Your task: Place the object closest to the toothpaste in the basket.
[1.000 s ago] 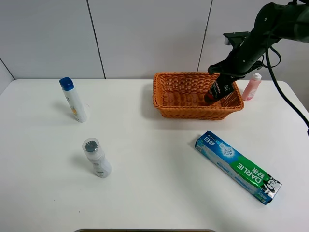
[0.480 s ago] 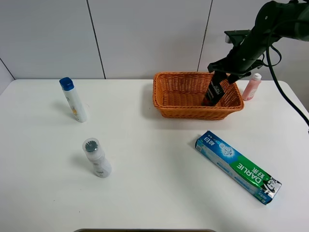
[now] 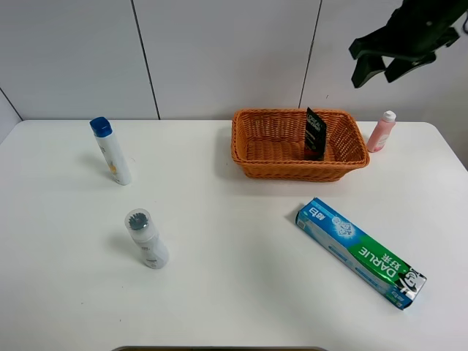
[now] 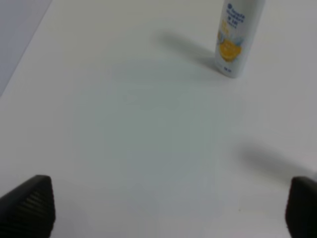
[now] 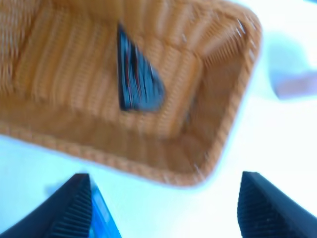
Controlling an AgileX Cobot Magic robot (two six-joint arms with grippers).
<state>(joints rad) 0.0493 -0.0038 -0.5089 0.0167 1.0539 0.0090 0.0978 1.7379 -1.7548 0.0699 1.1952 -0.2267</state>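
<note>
A green and blue toothpaste box [image 3: 362, 252] lies on the white table at the front right. A black tube [image 3: 314, 134] stands upright inside the orange wicker basket [image 3: 256, 157]; it also shows in the right wrist view [image 5: 136, 82], inside the basket [image 5: 218, 148]. My right gripper [image 3: 380, 64] is open and empty, high above the basket's right end. In the right wrist view its fingers [image 5: 69, 208] are spread wide, with the gripper [image 5: 163, 210] over the basket's edge. My left gripper [image 4: 163, 208] is open over bare table and does not show in the exterior view.
A pink bottle [image 3: 381, 131] stands just right of the basket. A white bottle with a blue cap [image 3: 112, 151] stands at the back left, also in the left wrist view [image 4: 237, 37]. A white bottle [image 3: 146, 239] stands at the front left.
My right gripper has let go of the black tube, which now stands in the basket. The gripper has opened and risen up and to the right.
</note>
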